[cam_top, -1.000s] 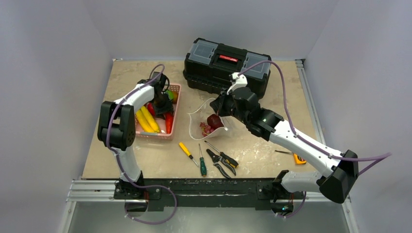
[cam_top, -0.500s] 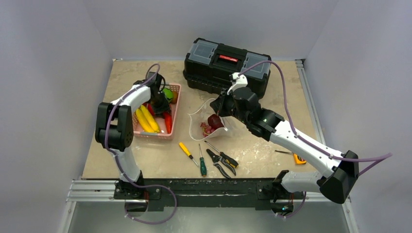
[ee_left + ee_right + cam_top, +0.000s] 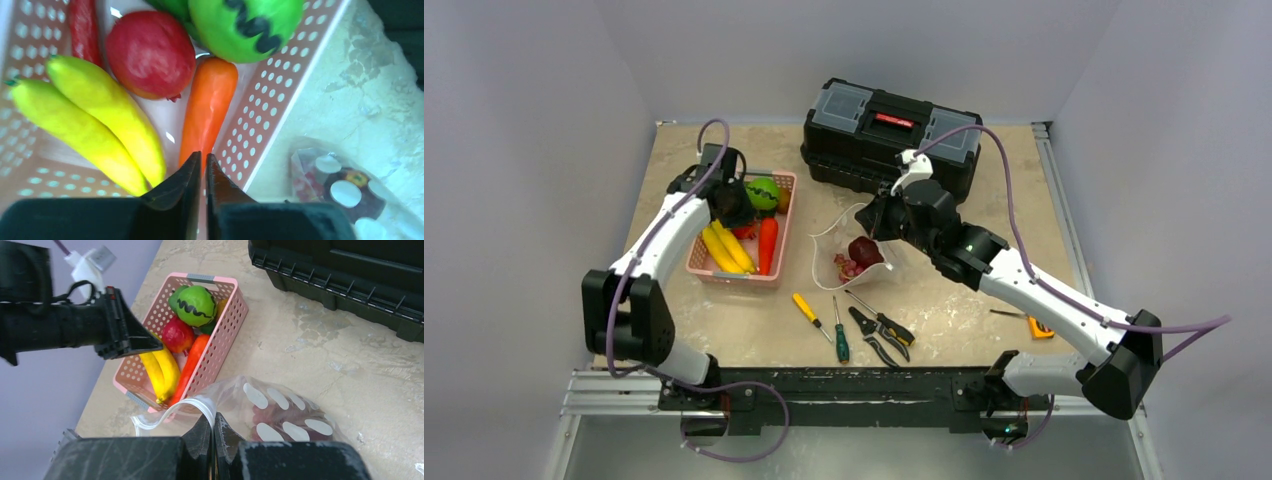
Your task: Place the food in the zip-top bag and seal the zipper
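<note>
The pink basket (image 3: 788,214) holds the food: a green ball (image 3: 245,22), a red pomegranate (image 3: 150,52), an orange carrot (image 3: 207,107), two yellow bananas (image 3: 105,110) and a red chilli (image 3: 82,30). My left gripper (image 3: 203,157) hangs above the basket, shut and empty, over the pomegranate; it also shows in the top view (image 3: 732,205). My right gripper (image 3: 213,420) is shut on the zipper (image 3: 170,412) of the zip-top bag (image 3: 280,405) and holds its mouth up and open. Dark red and purple pieces (image 3: 861,250) lie inside the bag.
A black toolbox (image 3: 889,130) stands at the back, behind the bag. A yellow-handled screwdriver (image 3: 809,312), a green-handled screwdriver (image 3: 840,340) and pliers (image 3: 879,335) lie in front of the bag. A small orange tool (image 3: 1036,325) lies at the right.
My left arm has swung out to the left and its gripper has lifted off the basket's middle, empty, uncovering the green ball and the carrot. My right gripper and the bag have not moved.
</note>
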Robot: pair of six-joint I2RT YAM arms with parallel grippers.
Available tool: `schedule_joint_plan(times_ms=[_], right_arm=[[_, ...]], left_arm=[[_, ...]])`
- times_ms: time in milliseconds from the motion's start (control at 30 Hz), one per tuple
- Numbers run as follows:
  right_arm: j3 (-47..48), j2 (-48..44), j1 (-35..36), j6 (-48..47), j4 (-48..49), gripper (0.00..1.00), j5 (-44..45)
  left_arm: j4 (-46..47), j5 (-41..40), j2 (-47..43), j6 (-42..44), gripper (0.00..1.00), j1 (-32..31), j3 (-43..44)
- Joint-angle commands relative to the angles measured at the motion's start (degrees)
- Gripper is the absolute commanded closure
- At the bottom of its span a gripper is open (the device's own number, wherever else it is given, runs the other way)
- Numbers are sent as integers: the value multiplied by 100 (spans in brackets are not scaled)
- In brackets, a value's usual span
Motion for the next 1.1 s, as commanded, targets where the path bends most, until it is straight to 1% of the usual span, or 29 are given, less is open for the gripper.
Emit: schedule_joint_plan(times_ms=[0, 133, 167, 233, 267, 300, 367, 467, 600, 667, 833, 1000, 1067], right_arm=[[276, 12, 2, 75, 195, 100, 0], [358, 69, 4, 16, 191, 100, 59], [351, 74, 2, 21, 216, 100, 61], [349, 105, 2, 49, 227, 100, 20], [351, 119, 2, 57, 230, 100, 2], [340, 129, 2, 60, 220, 100, -3], [280, 103, 8, 78, 261, 100, 2], [181, 30, 2, 105, 315, 100, -31], [182, -71, 2, 100, 272, 100, -53], [96, -169, 2, 95, 325, 100, -44], [-31, -331, 2, 93, 339, 100, -66], [-43, -429, 3, -25, 325, 100, 73], [-53, -440, 2, -27, 337, 100, 65]], left_arm=[[246, -239, -619, 218, 100, -45, -206], [112, -45, -409, 268, 99, -45, -54], [22, -5, -280, 283, 91, -45, 23], [-109, 90, -5, 348, 68, -54, 178], [-173, 110, 132, 348, 61, -73, 236], [-239, 137, 275, 355, 57, -86, 309], [-374, 141, 526, 371, 55, -133, 426], [-508, -94, 702, 295, 48, -318, 402], [-345, -283, 721, 9, 43, -734, 71], [-138, -198, 802, -218, 42, -774, -183], [156, -185, 1027, -473, 42, -786, -553], [754, -469, 561, -572, 46, -881, -1189], [683, -645, 524, -678, 46, -968, -1192]])
